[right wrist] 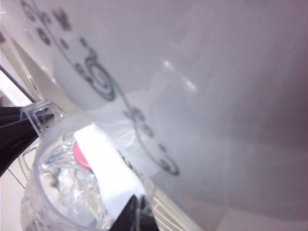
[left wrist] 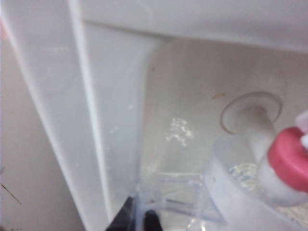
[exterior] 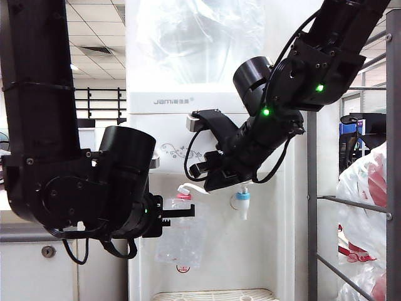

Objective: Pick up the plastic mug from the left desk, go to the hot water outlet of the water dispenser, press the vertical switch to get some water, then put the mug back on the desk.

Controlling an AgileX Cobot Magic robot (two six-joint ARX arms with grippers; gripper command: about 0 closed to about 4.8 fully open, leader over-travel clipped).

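Note:
The clear plastic mug (exterior: 183,237) hangs under the hot water outlet (exterior: 183,196), the red-collared tap on the white water dispenser (exterior: 207,100). My left gripper (exterior: 174,217) is shut on the mug's handle (left wrist: 178,195), its dark fingertips (left wrist: 126,219) pinching the clear loop. In the left wrist view the mug's rim (left wrist: 219,180) sits right below the red collar (left wrist: 288,159). My right gripper (right wrist: 137,214) is shut, its tips resting on the vertical switch (right wrist: 103,166), the white lever over the mug (right wrist: 53,192). Glinting water shows inside the mug. The left desk (exterior: 25,269) stands low at the left.
A blue-collared tap (exterior: 242,202) sits to the right of the red one. The dispenser's drip tray (exterior: 213,295) lies below the mug. A grey metal rack (exterior: 312,188) and stuffed plastic bags (exterior: 369,207) stand at the right.

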